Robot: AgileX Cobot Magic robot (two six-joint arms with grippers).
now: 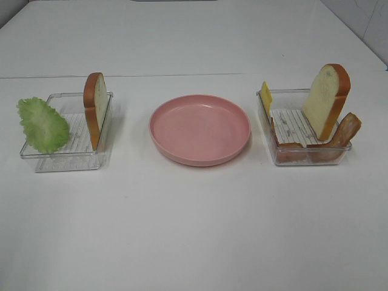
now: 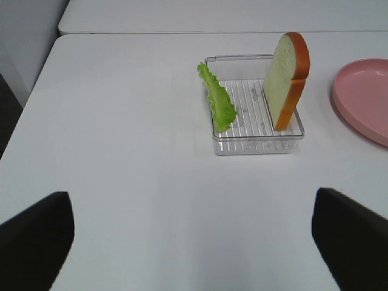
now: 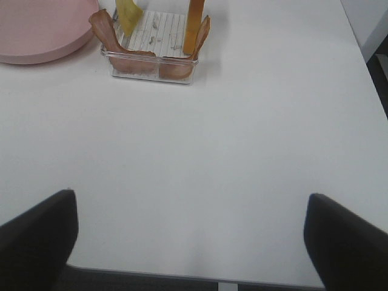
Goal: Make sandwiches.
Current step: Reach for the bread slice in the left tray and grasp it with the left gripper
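Left tool [image 2: 193, 242]: spread wide, empty; lettuce [image 2: 217, 100] and upright bread slice [image 2: 286, 79] in left tray [image 2: 257, 145], farther out, well apart from tool. Right tool [image 3: 191, 242]: spread wide, empty; cheese [image 3: 128, 13], bacon [image 3: 107, 29], second bread slice [image 3: 194, 21] in right tray [image 3: 182, 74], likewise far. Pink plate [image 1: 200, 129] between trays on desk [image 1: 194, 230].

Lettuce [image 1: 42, 124] left, plate [image 1: 200, 128] middle, bacon [image 1: 347, 130] right

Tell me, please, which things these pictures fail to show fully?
- Right tray's bread slice: right wrist view, cut off by the picture's edge; only crust shows.
- Cheese slice: exterior high view, nearly edge-on, face unseen.
- Pink plate: both wrist views, cropped by the edge.
- Left tool, right tool: only dark fingertips show; absent from the exterior high view.
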